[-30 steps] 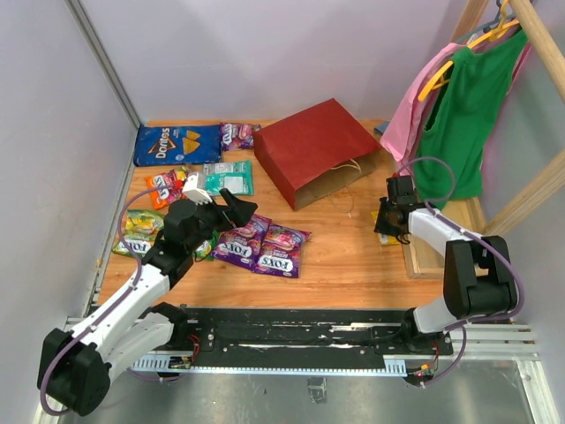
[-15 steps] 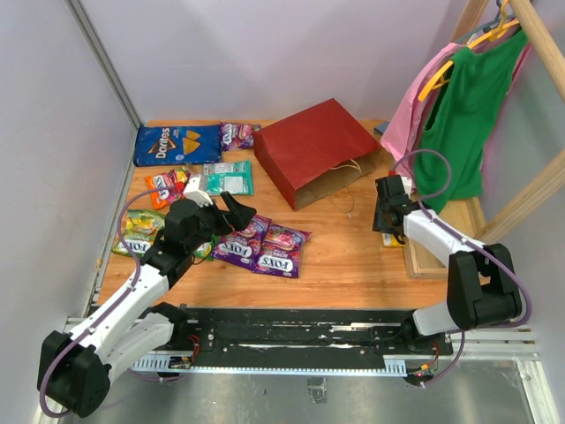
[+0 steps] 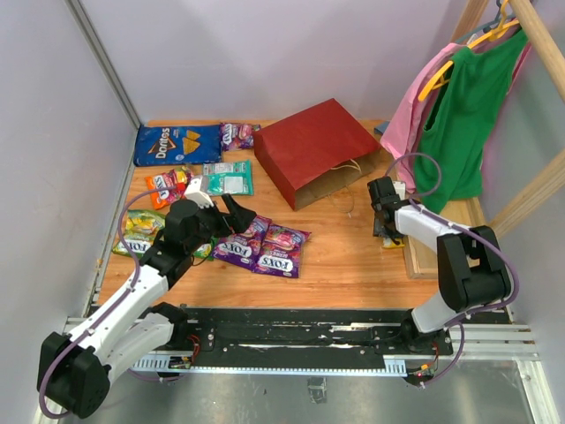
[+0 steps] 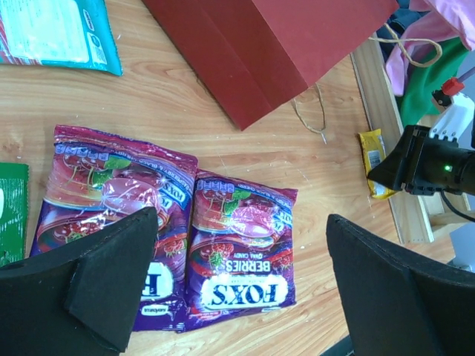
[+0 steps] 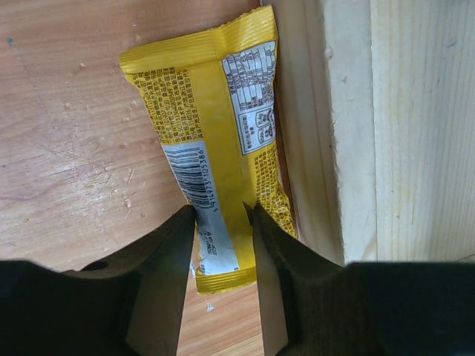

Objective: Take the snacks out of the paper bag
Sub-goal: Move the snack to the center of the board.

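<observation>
Snacks: all visible ones lie flat on the desk [image 3: 344, 265], outside the bag.
Paper bag [image 3: 313, 146]: red, on its side at back centre; mouth faces near right, one handle rests on the wood, the other sticks out from the upper edge.
Doritos bag [image 3: 177, 144]: blue, flat in the back left corner.
Fox's candy bags [image 4: 241, 252]: two side by side, edges touching, left of centre. A third lies between the Doritos bag and the paper bag.
Teal packet [image 3: 229, 178]: just left of the paper bag.
Orange packet [image 3: 168, 185]: beside the teal packet.
Green packet [image 3: 139, 231]: near the left edge.
Yellow bar [image 5: 219, 148]: flat, one long edge against the wooden rail [image 5: 356, 133] at right.
Left fingers [image 3: 221, 201]: spread wide, empty, above the two Fox's candy bags.
Right fingers [image 3: 386, 223]: slightly parted over the yellow bar's end; contact cannot be told.
</observation>
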Motion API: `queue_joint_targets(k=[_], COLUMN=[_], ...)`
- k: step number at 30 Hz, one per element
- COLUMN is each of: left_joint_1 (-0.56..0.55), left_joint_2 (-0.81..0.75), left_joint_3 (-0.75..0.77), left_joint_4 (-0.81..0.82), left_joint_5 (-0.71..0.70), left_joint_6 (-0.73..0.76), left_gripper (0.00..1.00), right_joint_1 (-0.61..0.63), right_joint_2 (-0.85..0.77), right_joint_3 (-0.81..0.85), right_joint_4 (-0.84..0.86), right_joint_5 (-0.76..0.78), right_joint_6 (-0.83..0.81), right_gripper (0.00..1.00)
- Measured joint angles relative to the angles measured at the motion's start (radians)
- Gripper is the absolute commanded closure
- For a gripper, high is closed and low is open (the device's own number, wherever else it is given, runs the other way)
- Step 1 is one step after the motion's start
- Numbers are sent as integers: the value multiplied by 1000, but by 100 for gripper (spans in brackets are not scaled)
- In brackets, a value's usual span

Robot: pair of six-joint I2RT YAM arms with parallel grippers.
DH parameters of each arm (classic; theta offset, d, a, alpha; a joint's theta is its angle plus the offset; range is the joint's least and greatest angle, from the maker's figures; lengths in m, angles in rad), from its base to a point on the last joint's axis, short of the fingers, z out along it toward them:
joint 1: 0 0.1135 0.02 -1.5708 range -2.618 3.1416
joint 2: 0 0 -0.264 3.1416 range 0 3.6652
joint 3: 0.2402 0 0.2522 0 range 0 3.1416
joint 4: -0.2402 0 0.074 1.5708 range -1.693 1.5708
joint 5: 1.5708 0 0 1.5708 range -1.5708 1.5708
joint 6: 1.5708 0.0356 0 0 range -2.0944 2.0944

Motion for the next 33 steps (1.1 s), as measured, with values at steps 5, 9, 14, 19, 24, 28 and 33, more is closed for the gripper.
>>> queue_joint_targets(k=[5,9,14,19,24,28,33], left_joint_1=[0,0,0,0,0,0,0], left_joint_2=[-12,-23,-38,-53,-58,-58,-61], left_joint_3=[0,3,11,25,39,49,60], left_joint_4=[-14,-21,-35,-58,-72,-76,-96], left_joint_5=[0,0,-1,-9,-15,-16,-24], left_joint_6=[9,11,15,23,31,34,45], left_gripper=[0,0,0,0,0,0,0], right_joint_1=[0,2,34,103,259,387,445], right_joint_2=[5,3,-37,-120,-151,-121,-116], right_joint_3=[0,0,0,2,37,90,110], right_joint_4=[3,6,-5,-26,-43,-49,-43], right_joint_5=[0,0,2,-5,-13,-26,-22], right_joint_6=[-1,1,3,11,55,91,100], right_gripper=[77,87,92,92,84,47,24])
